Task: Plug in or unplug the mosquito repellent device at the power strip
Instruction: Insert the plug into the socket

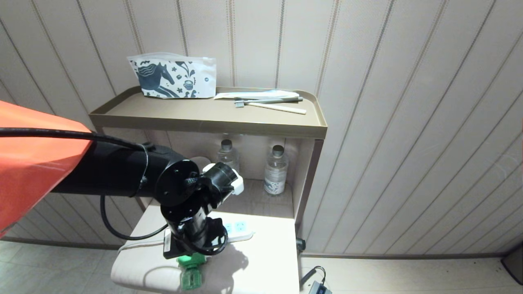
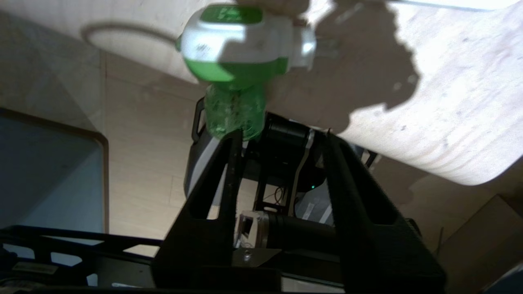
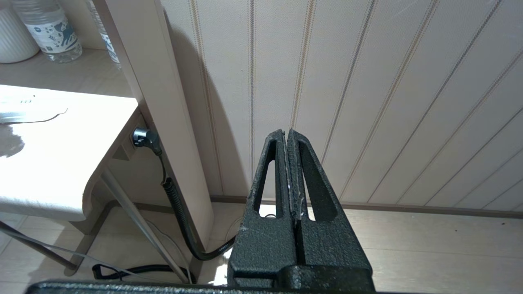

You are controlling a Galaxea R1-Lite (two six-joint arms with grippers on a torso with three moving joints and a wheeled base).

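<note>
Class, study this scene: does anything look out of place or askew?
Yes. The mosquito repellent device lies on its side at the table's front edge, unplugged, its bottle poking past the edge, beside the power strip.

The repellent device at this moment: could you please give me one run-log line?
left gripper: open, just behind repellent device | device: lying unplugged on table near power strip | right gripper: shut, parked

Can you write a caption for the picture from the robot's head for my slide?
Robot's left hand hovers over the green mosquito repellent device lying beside the power strip on the white table.
</note>
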